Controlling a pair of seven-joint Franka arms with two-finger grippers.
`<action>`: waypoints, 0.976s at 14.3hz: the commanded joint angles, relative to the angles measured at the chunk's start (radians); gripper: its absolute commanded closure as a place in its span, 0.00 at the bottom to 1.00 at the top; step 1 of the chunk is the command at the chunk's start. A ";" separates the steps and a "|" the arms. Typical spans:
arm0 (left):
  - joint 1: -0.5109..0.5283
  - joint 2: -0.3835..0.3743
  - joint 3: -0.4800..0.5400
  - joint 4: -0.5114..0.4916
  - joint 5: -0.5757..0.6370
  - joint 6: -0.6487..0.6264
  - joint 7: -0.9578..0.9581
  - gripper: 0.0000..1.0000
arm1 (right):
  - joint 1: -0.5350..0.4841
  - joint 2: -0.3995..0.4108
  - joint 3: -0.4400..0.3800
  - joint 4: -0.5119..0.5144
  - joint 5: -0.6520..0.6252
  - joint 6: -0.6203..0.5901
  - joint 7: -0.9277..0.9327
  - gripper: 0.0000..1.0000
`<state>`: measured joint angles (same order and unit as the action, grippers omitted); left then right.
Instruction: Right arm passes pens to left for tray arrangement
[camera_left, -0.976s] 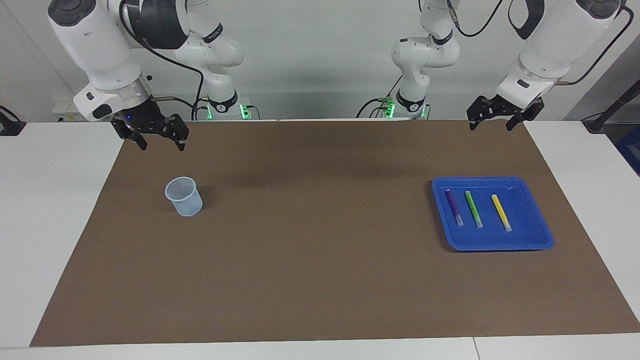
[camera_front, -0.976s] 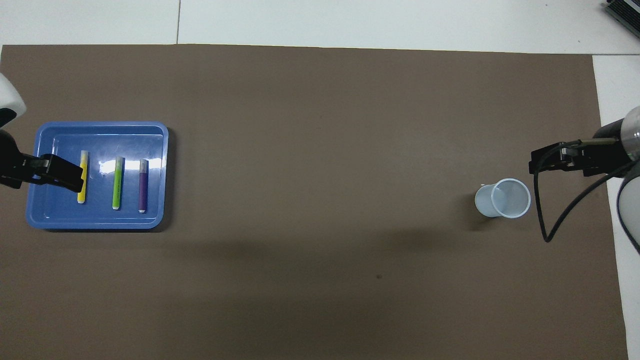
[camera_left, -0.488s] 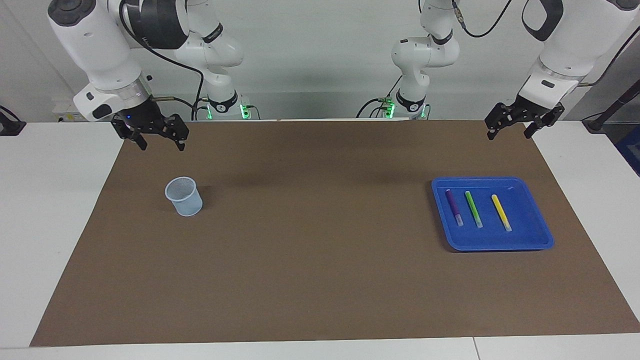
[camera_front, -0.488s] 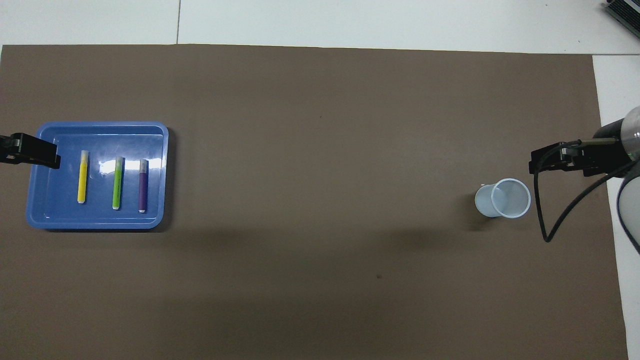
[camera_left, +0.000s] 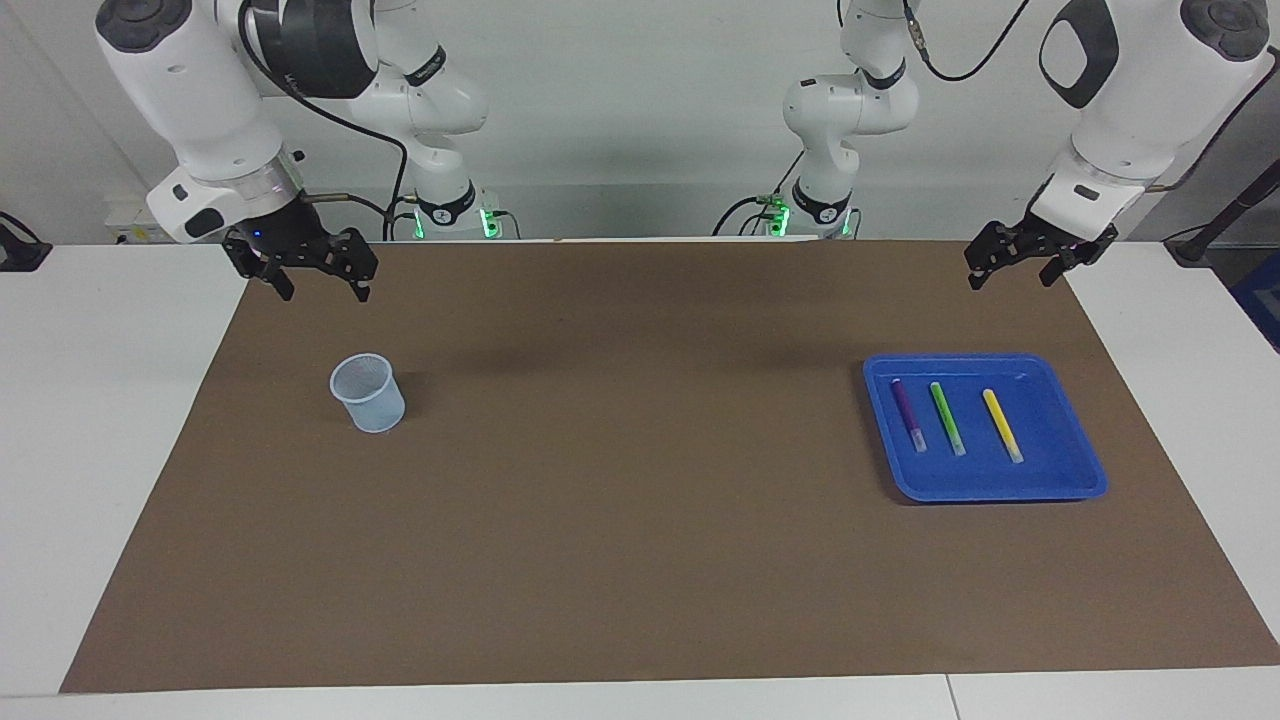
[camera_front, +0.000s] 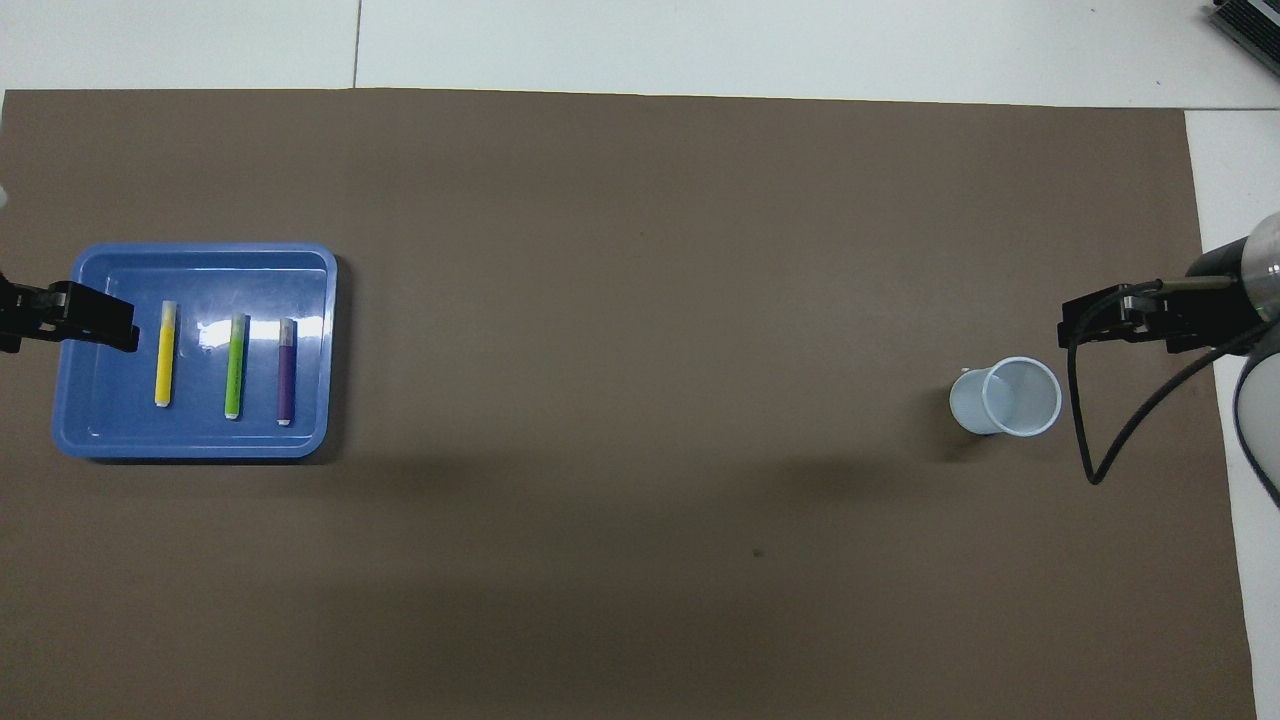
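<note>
The three pens, purple (camera_left: 908, 414), green (camera_left: 947, 418) and yellow (camera_left: 1002, 425), lie side by side in the blue tray (camera_left: 1082, 468), apart from each other. The left gripper (camera_left: 1012, 270) hangs empty with fingers spread, above the brown mat (camera_left: 620, 520) beside the tray's robot-side edge. The right gripper (camera_left: 314, 280) hangs spread and empty, well apart from the tray. No writing can be read.

Bright, even light — glare on tray (camera_front: 210, 330).

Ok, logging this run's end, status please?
Left gripper open, raised by the tray. Right gripper open, empty, up by the mesh cup. Three pens side by side in tray. Nothing in the way.
</note>
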<state>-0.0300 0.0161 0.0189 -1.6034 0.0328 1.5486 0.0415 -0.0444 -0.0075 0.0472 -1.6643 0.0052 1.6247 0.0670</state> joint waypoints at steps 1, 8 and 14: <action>0.016 -0.030 -0.011 -0.067 -0.008 0.039 0.001 0.00 | -0.005 -0.002 0.006 -0.003 -0.014 0.006 0.008 0.00; 0.016 -0.019 -0.023 -0.040 -0.008 0.031 0.001 0.00 | -0.005 -0.002 0.006 -0.003 -0.014 0.006 0.008 0.00; 0.015 -0.010 -0.028 0.007 -0.005 0.041 0.001 0.00 | -0.005 -0.002 0.006 -0.003 -0.014 0.006 0.008 0.00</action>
<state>-0.0300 0.0134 0.0055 -1.5945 0.0328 1.5771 0.0415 -0.0444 -0.0075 0.0473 -1.6643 0.0052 1.6247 0.0670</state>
